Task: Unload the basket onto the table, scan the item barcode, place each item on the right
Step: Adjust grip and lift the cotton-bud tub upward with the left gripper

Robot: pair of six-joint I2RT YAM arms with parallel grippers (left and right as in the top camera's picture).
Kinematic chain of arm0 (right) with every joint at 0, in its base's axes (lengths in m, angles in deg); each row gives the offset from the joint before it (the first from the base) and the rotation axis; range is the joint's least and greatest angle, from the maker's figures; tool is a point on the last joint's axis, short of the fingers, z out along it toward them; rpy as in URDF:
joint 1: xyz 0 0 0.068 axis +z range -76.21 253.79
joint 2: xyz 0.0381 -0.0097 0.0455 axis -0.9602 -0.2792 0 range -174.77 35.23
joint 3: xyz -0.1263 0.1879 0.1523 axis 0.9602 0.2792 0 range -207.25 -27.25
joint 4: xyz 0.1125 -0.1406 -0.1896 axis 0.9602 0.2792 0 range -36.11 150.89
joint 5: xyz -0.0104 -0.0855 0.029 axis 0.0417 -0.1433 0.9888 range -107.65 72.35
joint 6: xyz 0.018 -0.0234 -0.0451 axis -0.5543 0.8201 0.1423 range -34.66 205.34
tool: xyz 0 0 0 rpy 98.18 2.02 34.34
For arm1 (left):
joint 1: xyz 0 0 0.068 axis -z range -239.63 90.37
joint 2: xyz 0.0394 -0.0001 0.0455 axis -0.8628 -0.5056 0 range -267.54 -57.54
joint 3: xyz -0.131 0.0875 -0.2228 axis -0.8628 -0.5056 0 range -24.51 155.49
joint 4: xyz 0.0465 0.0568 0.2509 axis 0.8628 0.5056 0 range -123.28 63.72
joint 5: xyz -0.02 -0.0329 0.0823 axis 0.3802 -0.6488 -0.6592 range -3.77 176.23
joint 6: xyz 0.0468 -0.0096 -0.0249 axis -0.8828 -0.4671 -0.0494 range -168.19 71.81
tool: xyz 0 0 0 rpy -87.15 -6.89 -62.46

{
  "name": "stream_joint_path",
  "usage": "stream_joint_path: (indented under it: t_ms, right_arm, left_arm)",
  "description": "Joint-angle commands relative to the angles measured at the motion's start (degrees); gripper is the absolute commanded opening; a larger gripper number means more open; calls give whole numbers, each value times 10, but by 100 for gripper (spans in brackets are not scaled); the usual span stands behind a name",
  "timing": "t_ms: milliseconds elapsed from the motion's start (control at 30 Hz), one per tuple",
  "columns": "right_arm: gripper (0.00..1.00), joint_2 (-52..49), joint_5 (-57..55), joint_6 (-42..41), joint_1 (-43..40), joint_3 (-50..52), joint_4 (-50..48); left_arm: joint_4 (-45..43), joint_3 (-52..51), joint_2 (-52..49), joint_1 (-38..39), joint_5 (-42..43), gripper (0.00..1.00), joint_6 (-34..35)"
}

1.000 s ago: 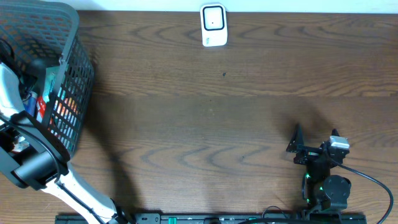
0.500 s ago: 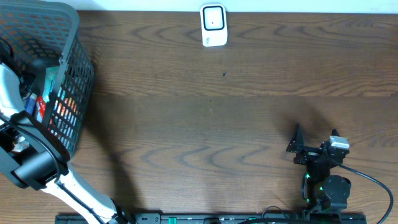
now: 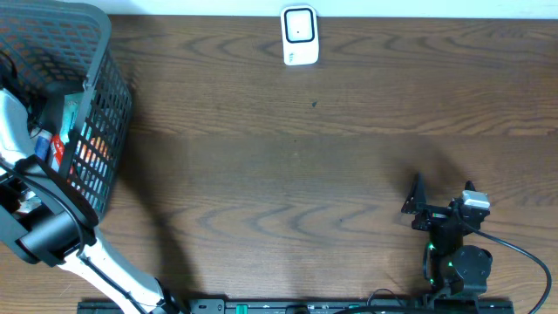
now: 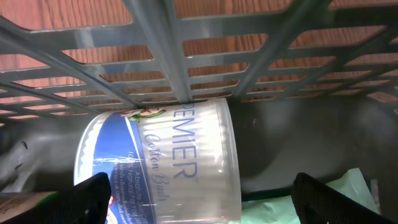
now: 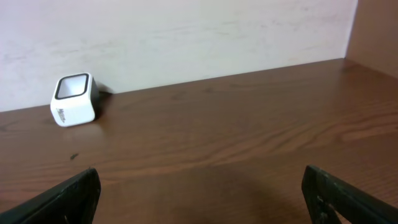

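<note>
The left arm reaches down into the grey mesh basket [image 3: 98, 105] at the left end of the wooden table [image 3: 305, 166]. Seen from its wrist, the left gripper [image 4: 205, 200] is spread wide over a clear round tub of cotton buds [image 4: 168, 158] with a blue label. The tub lies on its side against the basket's wall. One finger [image 4: 90, 194] is at the tub's left edge; the other stands clear of its right side, so nothing is gripped. A bit of pale green packet [image 4: 349, 185] shows beside the tub on the basket floor. The small white scanner [image 3: 299, 36] stands at the far edge of the table, well apart from the basket. The right gripper [image 5: 202, 196] sits low near the front edge, jaws fully spread and empty, facing that scanner across bare wood.
</note>
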Motion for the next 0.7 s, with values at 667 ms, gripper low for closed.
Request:
stream_joint_path:
  t_ms: [667]
  right_arm:
    - [99,0,-2,8,2,0,2]
  left_arm:
    - [-29,-81,-8,2,-49,93,29]
